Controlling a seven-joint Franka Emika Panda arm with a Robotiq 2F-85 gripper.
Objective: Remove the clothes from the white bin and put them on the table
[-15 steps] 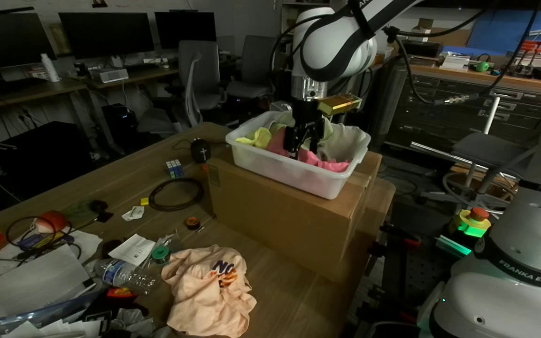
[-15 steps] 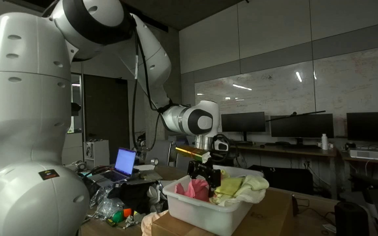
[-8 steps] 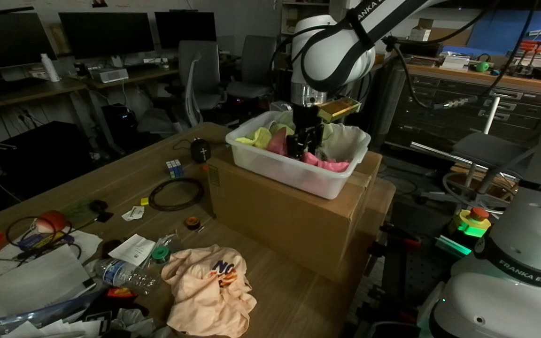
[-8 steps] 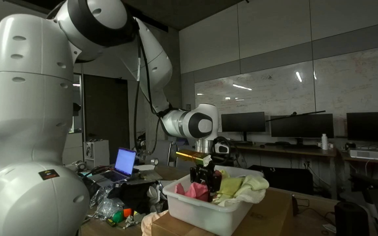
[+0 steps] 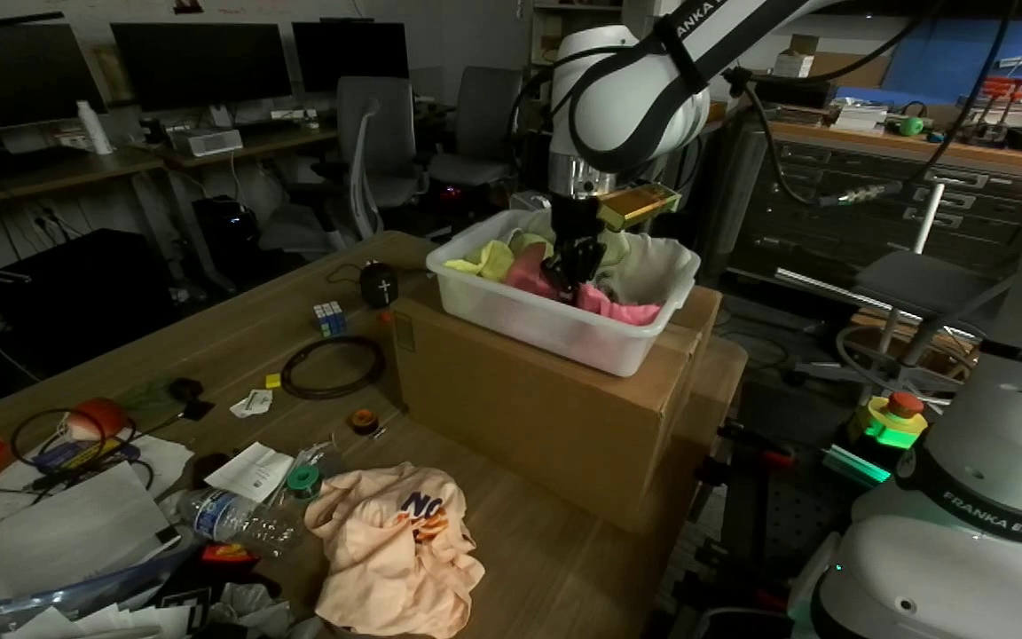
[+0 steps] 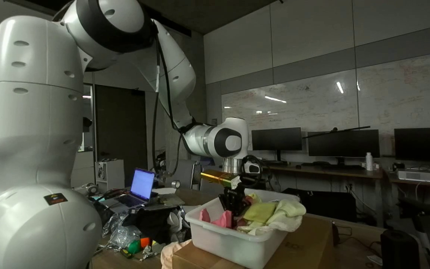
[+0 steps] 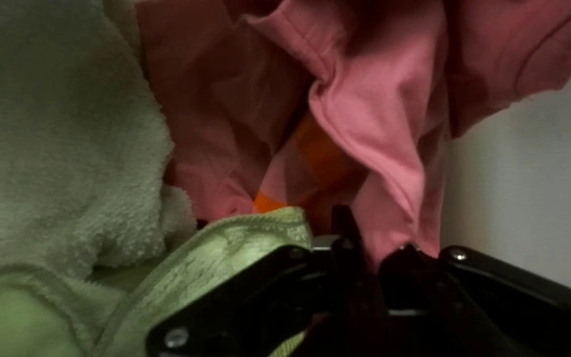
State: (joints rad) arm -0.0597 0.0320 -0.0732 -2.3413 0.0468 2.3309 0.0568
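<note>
The white bin [image 5: 520,321] holds a pink garment [image 7: 379,109], a yellow-green garment [image 6: 259,212] and a whitish one [image 7: 67,124]. My gripper [image 7: 375,250] is down inside the bin, its fingers drawn together with a fold of the pink garment pinched between them. In an exterior view more pink cloth [image 5: 619,309] shows on both sides of the gripper [image 5: 571,282]; the fingertips are partly sunk in the fabric there. A large cream garment [image 5: 396,555] with an orange mark lies crumpled on the table [image 5: 555,568].
The bin stands on a big brown cardboard box [image 5: 520,417]. Near the cream garment lie a plastic bottle [image 5: 231,519], papers [image 5: 252,470] and a green tape roll [image 5: 302,479]. A coiled cable [image 5: 334,390] and a puzzle cube [image 5: 330,318] sit farther back.
The gripper went lower into the bin, then its fingers closed on the pink garment. The pink cloth has bunched inward around them. The cream garment on the table has not moved.
</note>
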